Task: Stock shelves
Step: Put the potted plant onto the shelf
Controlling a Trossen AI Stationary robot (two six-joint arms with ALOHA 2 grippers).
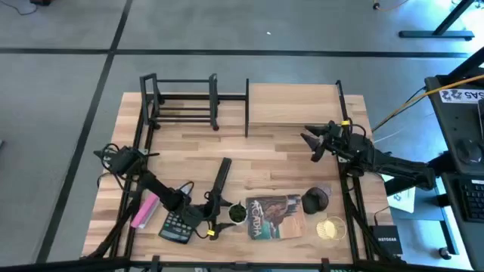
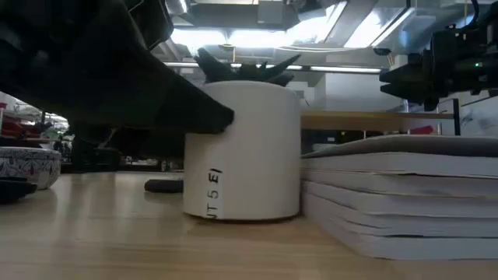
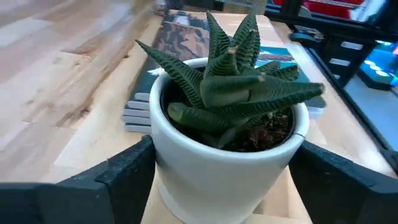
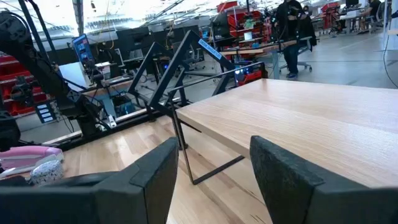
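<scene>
L gripper (image 1: 227,212) is sitting low at the table's (image 1: 272,155) near edge, fingers (image 3: 118,177) spread just wide enough to hug both sides of a white pot (image 3: 217,168) w/ a striped succulent (image 3: 233,87); pot is standing upright on the table, just beside a stack of magazines (image 1: 274,215). R gripper (image 1: 310,141) is hovering above the table's right side, fingers (image 4: 292,180) parted, gripping nothing. Wooden single-level shelf (image 1: 295,102) is standing at the far right; black bar rack (image 1: 181,102) is sitting far left of it. Calculator (image 1: 178,225) & pink item (image 1: 144,211) are lying near the L arm.
</scene>
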